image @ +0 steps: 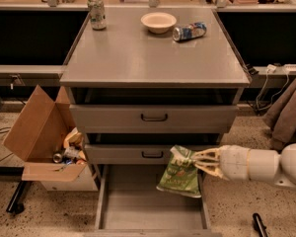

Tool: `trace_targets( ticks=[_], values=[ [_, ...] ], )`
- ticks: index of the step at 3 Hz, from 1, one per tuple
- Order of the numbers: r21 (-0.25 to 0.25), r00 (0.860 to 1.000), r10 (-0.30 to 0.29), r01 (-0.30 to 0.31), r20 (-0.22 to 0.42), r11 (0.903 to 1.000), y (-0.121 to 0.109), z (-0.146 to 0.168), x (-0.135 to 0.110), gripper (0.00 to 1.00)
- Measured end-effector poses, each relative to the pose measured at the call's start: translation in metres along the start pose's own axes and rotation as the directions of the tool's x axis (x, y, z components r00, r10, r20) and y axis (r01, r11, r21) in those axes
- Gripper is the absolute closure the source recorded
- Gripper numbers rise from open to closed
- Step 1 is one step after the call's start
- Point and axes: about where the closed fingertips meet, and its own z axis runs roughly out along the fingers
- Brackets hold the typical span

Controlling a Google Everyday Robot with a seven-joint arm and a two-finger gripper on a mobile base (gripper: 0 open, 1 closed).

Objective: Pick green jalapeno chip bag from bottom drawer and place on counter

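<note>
The green jalapeno chip bag [179, 173] hangs in the air over the right side of the open bottom drawer [150, 206], in front of the middle drawer's face. My gripper [198, 160] reaches in from the right on a white arm and is shut on the bag's upper right edge. The bag hangs tilted, its lower end clear of the drawer floor. The counter [153, 56] is the broad grey cabinet top above.
On the counter stand a silver can [96, 13] at the back left, a pale bowl [159, 21] and a lying blue-and-white can [189, 31]. An open cardboard box [44, 137] with trash stands left of the cabinet. Brown cloth [289, 112] hangs at right.
</note>
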Motion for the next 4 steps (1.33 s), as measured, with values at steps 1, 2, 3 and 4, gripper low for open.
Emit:
trace_targets(
  ticks=[1,2,3,4],
  values=[
    [0.150,1.000,-0.027,0.024,0.014,0.9885,-0.062,-0.049,-0.052,1.00],
    [0.261,0.997,-0.079,0.076,0.003,0.9623,-0.126,-0.091,-0.115,1.00],
    [0.331,0.983,-0.182,0.178,-0.020,0.9267,-0.179,-0.125,-0.167,1.00],
    [0.331,0.983,-0.182,0.178,-0.020,0.9267,-0.179,-0.125,-0.167,1.00]
  ],
)
